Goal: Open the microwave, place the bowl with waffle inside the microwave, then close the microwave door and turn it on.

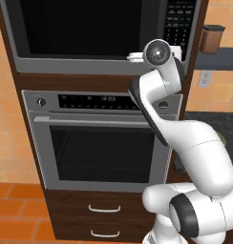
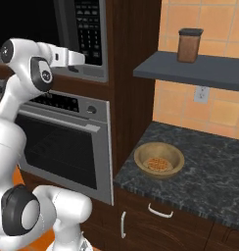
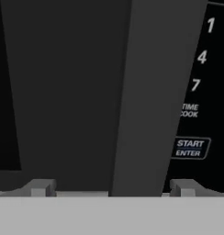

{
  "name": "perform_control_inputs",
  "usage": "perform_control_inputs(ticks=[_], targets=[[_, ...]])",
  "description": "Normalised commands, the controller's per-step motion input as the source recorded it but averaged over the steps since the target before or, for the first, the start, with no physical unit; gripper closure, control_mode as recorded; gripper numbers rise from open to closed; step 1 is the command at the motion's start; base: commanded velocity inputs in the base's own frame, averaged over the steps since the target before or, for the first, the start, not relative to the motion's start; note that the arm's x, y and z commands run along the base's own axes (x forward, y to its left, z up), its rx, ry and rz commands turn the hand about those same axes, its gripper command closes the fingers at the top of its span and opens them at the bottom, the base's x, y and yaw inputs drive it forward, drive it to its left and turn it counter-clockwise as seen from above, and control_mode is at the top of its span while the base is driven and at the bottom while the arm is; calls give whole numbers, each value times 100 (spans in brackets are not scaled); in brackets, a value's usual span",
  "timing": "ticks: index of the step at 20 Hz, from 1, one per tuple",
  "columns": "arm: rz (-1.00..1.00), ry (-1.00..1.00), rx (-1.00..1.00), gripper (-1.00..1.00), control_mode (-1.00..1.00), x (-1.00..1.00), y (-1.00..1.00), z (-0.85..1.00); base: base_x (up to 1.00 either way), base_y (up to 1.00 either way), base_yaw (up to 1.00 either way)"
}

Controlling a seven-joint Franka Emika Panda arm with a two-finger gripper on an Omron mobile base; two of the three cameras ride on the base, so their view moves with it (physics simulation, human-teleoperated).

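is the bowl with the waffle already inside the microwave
No, the bowl with the waffle sits on the dark counter, right of the closed microwave.

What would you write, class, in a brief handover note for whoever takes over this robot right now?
Gripper: open, straddling the microwave door handle, not closed on it.
Microwave: shut.
Bowl with the waffle in it: on the counter, right of the oven.
Done: reach to the handle.
Left: grip, pull the door open, load the bowl, close, press start.
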Motion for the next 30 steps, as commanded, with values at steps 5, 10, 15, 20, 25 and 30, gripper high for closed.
perform_control_inputs(ticks=[5, 10, 15, 20, 25, 30], targets=[[0, -2, 0, 100, -100, 100, 0, -62, 0, 0, 0], [2, -17, 5, 100, -100, 87, 8, -76, 0, 0, 0], [11, -10, 11, 100, -100, 86, 55, -66, 0, 0, 0], [14, 0, 12, 100, -100, 70, 75, -45, 0, 0, 0], [15, 3, 2, 100, -100, 14, 100, -33, 0, 0, 0], [19, 25, -10, 100, -100, -8, 100, -6, 0, 0, 0]])
